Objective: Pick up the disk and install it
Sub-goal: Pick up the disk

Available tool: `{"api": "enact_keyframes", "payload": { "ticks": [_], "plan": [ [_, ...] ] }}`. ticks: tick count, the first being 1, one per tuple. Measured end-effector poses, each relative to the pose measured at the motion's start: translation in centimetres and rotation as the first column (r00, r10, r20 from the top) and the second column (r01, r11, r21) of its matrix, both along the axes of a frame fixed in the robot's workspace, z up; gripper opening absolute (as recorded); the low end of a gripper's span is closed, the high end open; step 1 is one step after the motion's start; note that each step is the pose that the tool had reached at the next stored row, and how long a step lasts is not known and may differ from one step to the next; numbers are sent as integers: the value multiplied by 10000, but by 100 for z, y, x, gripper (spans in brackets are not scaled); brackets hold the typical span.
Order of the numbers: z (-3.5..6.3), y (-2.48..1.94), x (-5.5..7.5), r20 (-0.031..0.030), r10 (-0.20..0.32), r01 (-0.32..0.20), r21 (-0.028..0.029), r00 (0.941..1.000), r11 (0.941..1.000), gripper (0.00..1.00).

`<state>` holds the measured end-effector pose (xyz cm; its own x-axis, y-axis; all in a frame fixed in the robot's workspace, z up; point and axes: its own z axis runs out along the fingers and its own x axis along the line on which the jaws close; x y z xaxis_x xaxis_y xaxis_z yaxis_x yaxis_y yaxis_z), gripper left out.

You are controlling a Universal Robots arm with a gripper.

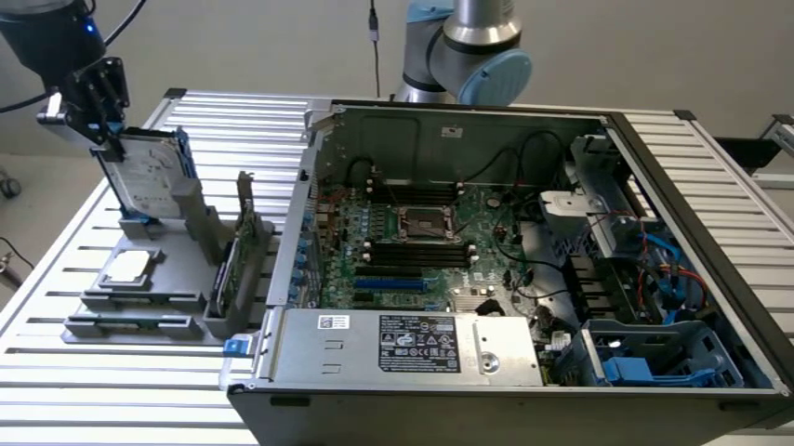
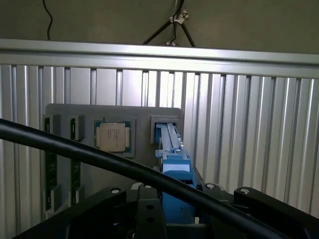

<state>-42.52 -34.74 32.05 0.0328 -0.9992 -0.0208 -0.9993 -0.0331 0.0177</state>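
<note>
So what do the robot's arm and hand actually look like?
The arm is a silver-grey tube with a pale blue joint cap. Its hand is black and boxy with small screws, a blue light above it and a thick black cable alongside.

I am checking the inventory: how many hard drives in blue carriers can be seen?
1. The disk stands upright at the exterior view's left, in the gripper. Others may be hidden inside the computer case.
</note>
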Motion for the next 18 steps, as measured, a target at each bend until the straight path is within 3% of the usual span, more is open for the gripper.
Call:
{"api": "enact_keyframes", "payload": {
  "ticks": [8, 12, 14, 15, 18],
  "plan": [
    [-21, 0, -2, 164, 3, -3, -1, 9999, 10000, 33],
    [-35, 0, -6, 195, 3, -3, 1, 9998, 10000, 33],
    [-39, 0, -7, 200, 2, -2, -1, 9998, 10000, 35],
    [-42, 0, -8, 203, 3, -3, -2, 9998, 10000, 41],
    [-46, 0, -9, 211, 4, -4, -3, 9998, 10000, 41]
  ]
}}
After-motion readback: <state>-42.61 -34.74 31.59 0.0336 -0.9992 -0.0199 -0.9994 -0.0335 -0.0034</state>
